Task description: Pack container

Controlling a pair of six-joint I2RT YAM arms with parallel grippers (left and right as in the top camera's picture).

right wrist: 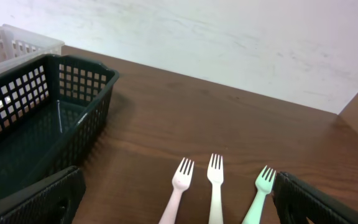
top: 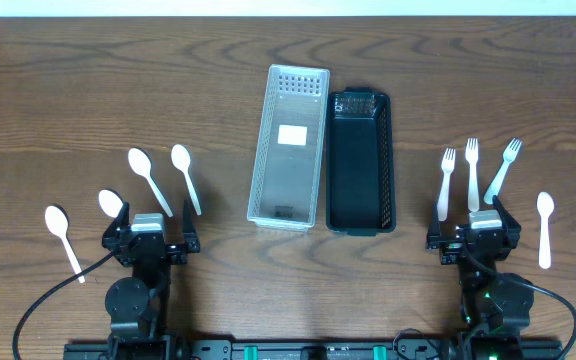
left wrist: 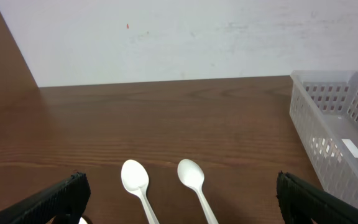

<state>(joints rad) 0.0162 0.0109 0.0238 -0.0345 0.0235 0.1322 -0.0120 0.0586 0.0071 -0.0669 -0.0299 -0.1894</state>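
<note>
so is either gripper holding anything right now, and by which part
Nothing is held. The left gripper and the right gripper are both open and empty. The spoons and the forks lie untouched on the table.

The overhead view looks straight down from high above the table (top: 68, 90), the clear basket (top: 288, 146) near mid-frame. The left wrist view sits low over the tabletop, left of that basket, facing the far wall (left wrist: 197, 37), with the basket's side at its right edge. The right wrist view sits equally low to the basket's right, facing the same wall, the basket's corner at its left edge; all three views share it.
</note>
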